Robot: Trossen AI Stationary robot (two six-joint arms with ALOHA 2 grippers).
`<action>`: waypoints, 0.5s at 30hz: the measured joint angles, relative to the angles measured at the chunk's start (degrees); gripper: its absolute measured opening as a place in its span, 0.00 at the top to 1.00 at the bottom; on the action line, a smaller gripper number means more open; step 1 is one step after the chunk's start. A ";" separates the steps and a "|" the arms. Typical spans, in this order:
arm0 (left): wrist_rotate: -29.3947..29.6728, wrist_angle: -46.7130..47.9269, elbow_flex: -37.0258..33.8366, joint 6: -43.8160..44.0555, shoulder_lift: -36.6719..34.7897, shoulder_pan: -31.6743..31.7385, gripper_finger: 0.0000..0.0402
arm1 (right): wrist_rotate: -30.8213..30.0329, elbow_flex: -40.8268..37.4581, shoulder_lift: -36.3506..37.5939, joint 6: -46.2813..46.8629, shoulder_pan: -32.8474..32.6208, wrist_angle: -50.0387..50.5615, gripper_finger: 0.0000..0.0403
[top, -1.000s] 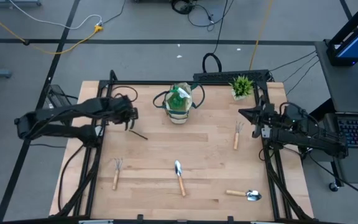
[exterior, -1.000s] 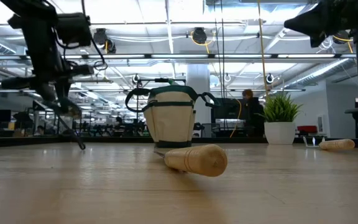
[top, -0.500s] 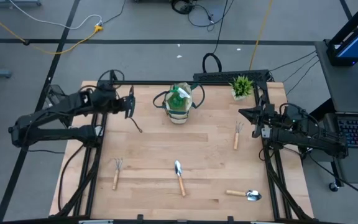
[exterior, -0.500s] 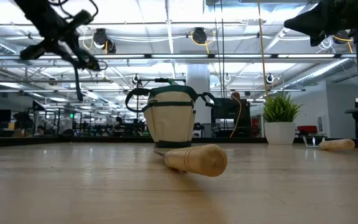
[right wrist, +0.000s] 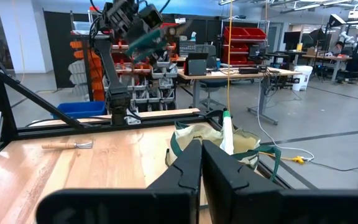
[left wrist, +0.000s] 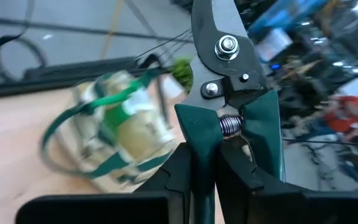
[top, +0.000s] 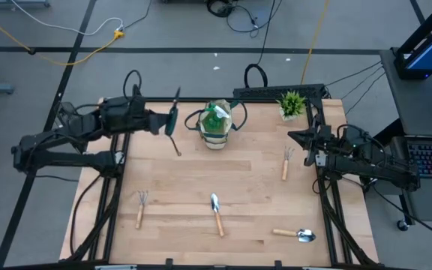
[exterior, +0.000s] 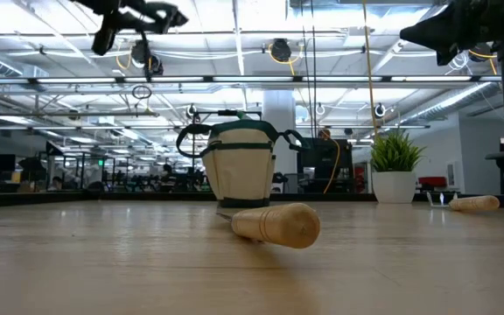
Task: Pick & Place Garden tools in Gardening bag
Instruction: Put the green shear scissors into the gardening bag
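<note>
Left wrist view: green-handled pruning shears (left wrist: 229, 118), coiled spring, blades shut.

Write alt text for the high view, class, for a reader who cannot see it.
The left gripper holds pruning shears above the table, just left of the gardening bag. Two fork rakes and two trowels lie on the wood; the right gripper waits shut at the right edge.

A light wooden tabletop (top: 231, 180) is sitting inside a black frame on a grey floor (top: 163, 30), where yellow and black cables (top: 66, 52) are trailing. Ceiling lights (exterior: 234, 17) are shining over an open workshop. Red storage bins (right wrist: 244, 37), desks (right wrist: 241, 74) and a blue crate (right wrist: 82, 109) are standing beyond. A keyboard (top: 430, 159) is lying alongside.
</note>
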State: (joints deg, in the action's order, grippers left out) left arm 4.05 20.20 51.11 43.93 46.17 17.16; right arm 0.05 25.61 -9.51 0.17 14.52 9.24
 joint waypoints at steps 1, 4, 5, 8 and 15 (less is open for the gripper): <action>-0.02 -1.48 0.00 -0.62 0.00 -0.52 0.88 | 0.00 0.00 0.00 0.00 -0.01 0.00 0.99; -0.03 -5.48 0.00 -2.21 0.00 -2.18 0.88 | 0.00 0.00 -0.01 -0.01 -0.02 0.01 0.99; -0.02 -6.59 0.00 -2.61 0.00 -2.70 0.88 | 0.00 0.00 -0.01 -0.01 -0.02 0.01 0.99; -0.06 -10.42 0.00 -4.07 0.02 -4.50 0.88 | 0.00 0.00 -0.01 -0.01 0.00 0.18 0.99; -1.99 -22.02 0.00 -9.01 0.79 -8.57 0.88 | 0.00 0.00 -0.01 -0.03 -0.02 2.94 0.99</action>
State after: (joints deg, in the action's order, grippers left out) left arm 2.06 -1.82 51.11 34.92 46.96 8.59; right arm 0.05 25.61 -9.52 0.14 14.51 12.18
